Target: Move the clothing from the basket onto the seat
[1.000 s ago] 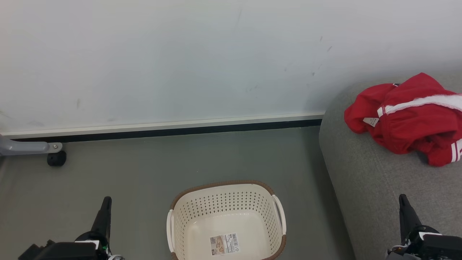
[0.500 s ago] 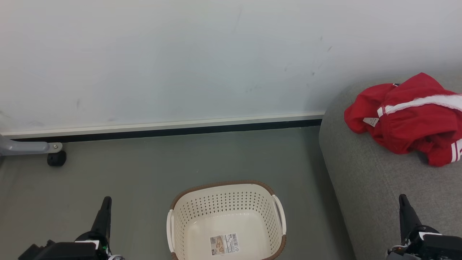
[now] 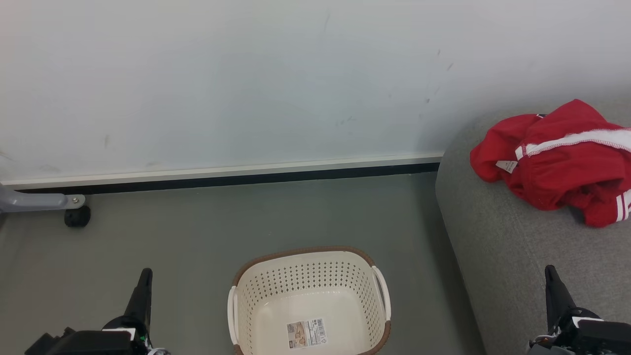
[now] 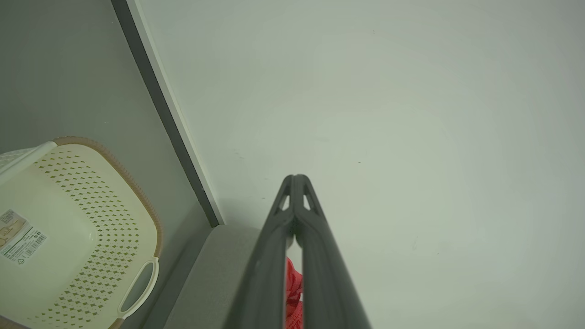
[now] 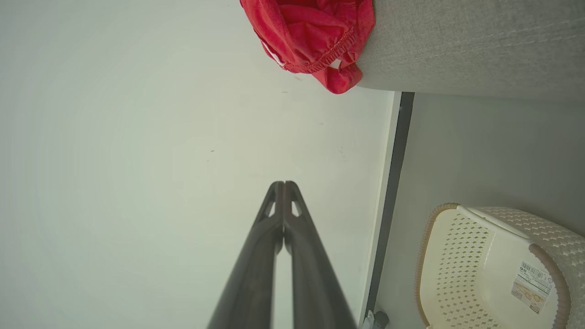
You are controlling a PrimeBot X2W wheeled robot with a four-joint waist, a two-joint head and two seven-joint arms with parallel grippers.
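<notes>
Premises: bare indoor room, apparently a test space furnished as a home corner. Evidence: scuffed white wall (image 3: 246, 74), smooth grey floor (image 3: 246, 212), black-and-white skirting (image 3: 222, 176), grey fabric seat (image 3: 508, 266), laundry basket (image 3: 305, 276), castor-wheeled grey equipment leg (image 3: 34, 201).

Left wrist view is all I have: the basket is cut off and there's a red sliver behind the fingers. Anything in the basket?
Observer: Nothing red. The head view shows most of the basket floor, with just a sticker on it.
Operator: And the red sliver?
Observer: That's the clothing, heaped on the seat at the end near the wall.
Operator: Right hand?
Observer: The right hand is shut, with nothing between its fingers.
</notes>
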